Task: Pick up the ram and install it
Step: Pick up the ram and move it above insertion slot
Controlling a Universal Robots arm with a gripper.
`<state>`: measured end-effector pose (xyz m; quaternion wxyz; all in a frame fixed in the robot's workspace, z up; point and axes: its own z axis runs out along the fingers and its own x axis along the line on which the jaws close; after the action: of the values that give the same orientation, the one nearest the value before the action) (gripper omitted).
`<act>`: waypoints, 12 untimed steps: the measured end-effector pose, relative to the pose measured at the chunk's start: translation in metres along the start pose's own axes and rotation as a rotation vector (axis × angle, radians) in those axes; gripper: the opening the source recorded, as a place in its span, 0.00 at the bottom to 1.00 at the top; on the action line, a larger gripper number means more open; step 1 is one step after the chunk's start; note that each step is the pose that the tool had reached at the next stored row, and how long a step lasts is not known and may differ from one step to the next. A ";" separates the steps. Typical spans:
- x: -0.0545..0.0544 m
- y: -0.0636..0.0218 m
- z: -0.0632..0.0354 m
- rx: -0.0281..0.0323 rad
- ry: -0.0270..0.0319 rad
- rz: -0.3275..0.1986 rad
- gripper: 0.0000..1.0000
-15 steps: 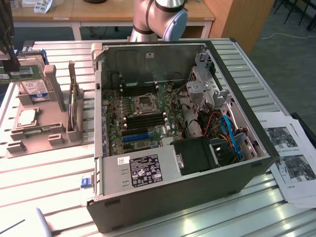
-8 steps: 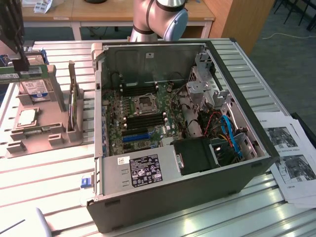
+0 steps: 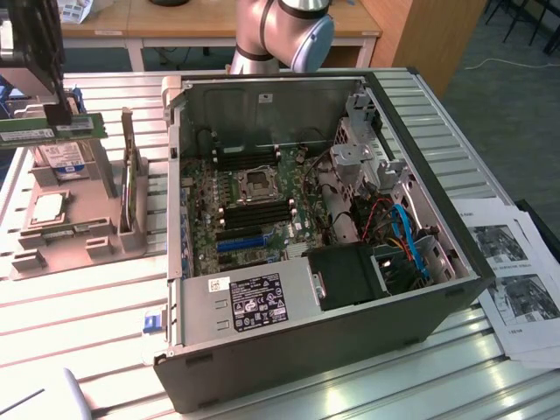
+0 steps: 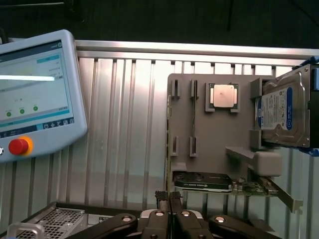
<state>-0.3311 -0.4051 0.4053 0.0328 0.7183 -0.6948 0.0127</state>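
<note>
Claw (image 3: 63, 121) clamped on the ram (image 3: 83, 129); ram held level at upper left of the exterior view, above the grey parts holder (image 3: 79, 232) on the desk (image 3: 87, 297); open computer case (image 3: 306, 337) at centre.

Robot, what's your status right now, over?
Gripper shut on the ram. Ram held above the grey parts holder, not yet at the open computer case. Its side wall stands between ram and motherboard.
</note>
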 end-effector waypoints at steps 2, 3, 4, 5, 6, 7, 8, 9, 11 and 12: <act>0.000 -0.0056 -0.0001 -0.0003 0.0000 0.000 0.12; 0.000 -0.0083 -0.0002 -0.0004 0.0000 0.000 0.12; 0.000 -0.0111 -0.0002 -0.0004 -0.0001 0.000 0.12; 0.000 -0.0140 -0.0004 -0.0007 -0.0001 0.000 0.12; 0.001 -0.0169 -0.0004 -0.0008 -0.0001 0.000 0.12; 0.001 -0.0201 -0.0005 -0.0010 -0.0001 0.000 0.12; 0.001 -0.0231 -0.0006 -0.0011 -0.0001 0.000 0.12; 0.001 -0.0262 -0.0007 -0.0013 0.0000 0.000 0.12; 0.001 -0.0325 -0.0008 -0.0016 -0.0001 0.000 0.12; 0.001 -0.0357 -0.0010 -0.0019 -0.0001 0.000 0.12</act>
<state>-0.2953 -0.4051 0.4053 0.0334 0.7183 -0.6948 0.0120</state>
